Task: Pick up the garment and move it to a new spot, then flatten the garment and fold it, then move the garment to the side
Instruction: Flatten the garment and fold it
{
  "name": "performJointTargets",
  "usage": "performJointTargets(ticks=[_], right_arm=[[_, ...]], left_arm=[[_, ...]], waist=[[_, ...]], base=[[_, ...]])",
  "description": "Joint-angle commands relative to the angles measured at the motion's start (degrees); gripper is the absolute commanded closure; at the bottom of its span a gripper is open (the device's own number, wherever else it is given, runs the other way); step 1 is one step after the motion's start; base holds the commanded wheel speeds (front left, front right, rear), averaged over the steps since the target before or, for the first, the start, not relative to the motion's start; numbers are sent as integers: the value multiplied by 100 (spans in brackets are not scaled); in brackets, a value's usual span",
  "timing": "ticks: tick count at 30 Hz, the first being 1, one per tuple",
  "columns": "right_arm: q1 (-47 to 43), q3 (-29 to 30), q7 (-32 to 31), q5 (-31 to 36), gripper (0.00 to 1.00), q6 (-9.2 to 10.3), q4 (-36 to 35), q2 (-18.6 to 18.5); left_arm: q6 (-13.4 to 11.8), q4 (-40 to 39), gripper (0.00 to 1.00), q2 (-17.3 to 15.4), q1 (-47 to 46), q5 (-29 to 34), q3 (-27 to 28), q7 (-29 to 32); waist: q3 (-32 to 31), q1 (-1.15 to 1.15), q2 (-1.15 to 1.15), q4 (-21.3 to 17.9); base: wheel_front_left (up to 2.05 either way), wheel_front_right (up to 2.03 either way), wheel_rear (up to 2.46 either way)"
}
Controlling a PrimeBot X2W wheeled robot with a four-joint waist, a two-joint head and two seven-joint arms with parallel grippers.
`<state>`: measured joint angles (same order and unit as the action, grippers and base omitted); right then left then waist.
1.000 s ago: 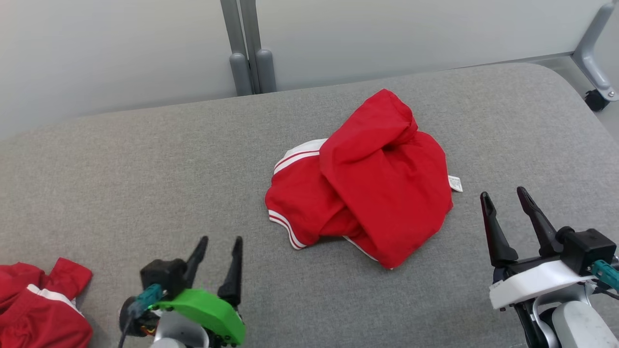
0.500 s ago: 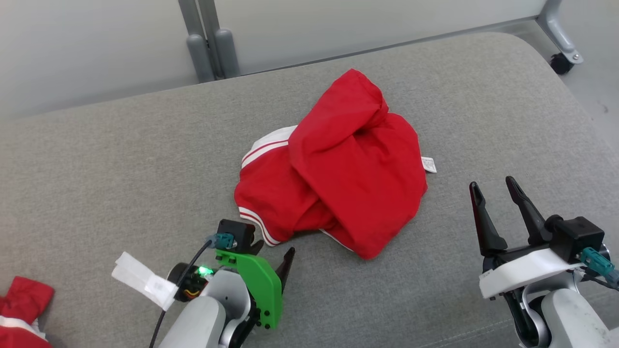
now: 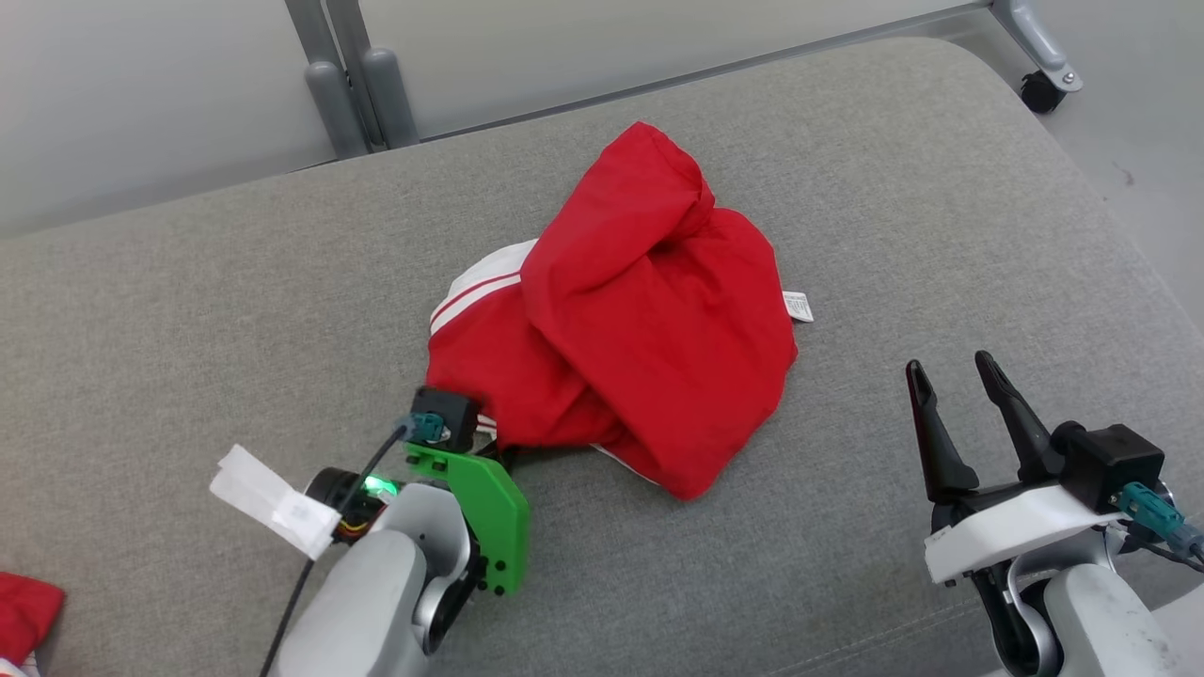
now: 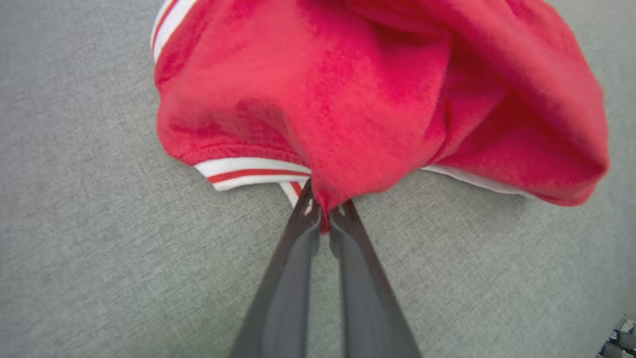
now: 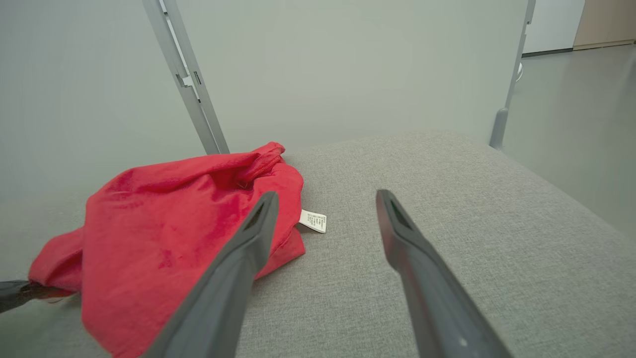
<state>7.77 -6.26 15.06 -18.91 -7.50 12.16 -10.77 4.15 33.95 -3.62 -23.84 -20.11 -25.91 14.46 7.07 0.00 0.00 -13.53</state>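
Note:
A crumpled red garment [image 3: 640, 310] with white-striped hems lies in the middle of the grey padded surface [image 3: 188, 301]. My left gripper [image 3: 499, 451] is at its near-left edge. In the left wrist view the left gripper [image 4: 323, 214] is shut on a pinch of the garment's [image 4: 372, 99] red fabric beside a striped hem. My right gripper [image 3: 948, 369] stands open to the right of the garment, apart from it, with nothing between its fingers. In the right wrist view the right gripper [image 5: 327, 195] points past the garment [image 5: 174, 214] and its white label [image 5: 313, 221].
Another red piece of clothing [image 3: 23, 611] pokes in at the lower left corner. Grey metal posts [image 3: 348, 85] stand behind the surface's far edge, with a caster wheel [image 3: 1039, 89] on the floor at the far right. The surface's rounded edge falls away at the right.
The head camera has shifted right. My left gripper has reached forward to the garment's near-left hem and shut on the fabric. The right gripper has stayed open and still.

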Motion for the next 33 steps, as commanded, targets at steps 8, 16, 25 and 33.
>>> performJointTargets(ticks=[8, 16, 25, 33], right_arm=[[-157, 119, 14, 24, 0, 2, -30, 31], [-100, 23, 15, -25, 0, 2, 32, 124], [-12, 23, 15, -70, 0, 2, 150, 94], [-99, -20, 15, -61, 0, 2, 254, 20]], left_arm=[[126, -1293, 100, -1046, 67, -289, 384, 607], [-26, -2058, 100, -2127, 67, -841, 1178, 1933], [-139, -747, 100, -2594, -154, -760, 1441, 1729], [34, -201, 0, -2179, -307, -804, 1428, 582]], waist=[[-132, 0, 0, 83], [-116, 0, 0, -81], [-46, 0, 0, -299], [-234, 0, 0, -58]], base=[[0, 0, 0], [0, 0, 0], [0, 0, 0], [0, 0, 0]])
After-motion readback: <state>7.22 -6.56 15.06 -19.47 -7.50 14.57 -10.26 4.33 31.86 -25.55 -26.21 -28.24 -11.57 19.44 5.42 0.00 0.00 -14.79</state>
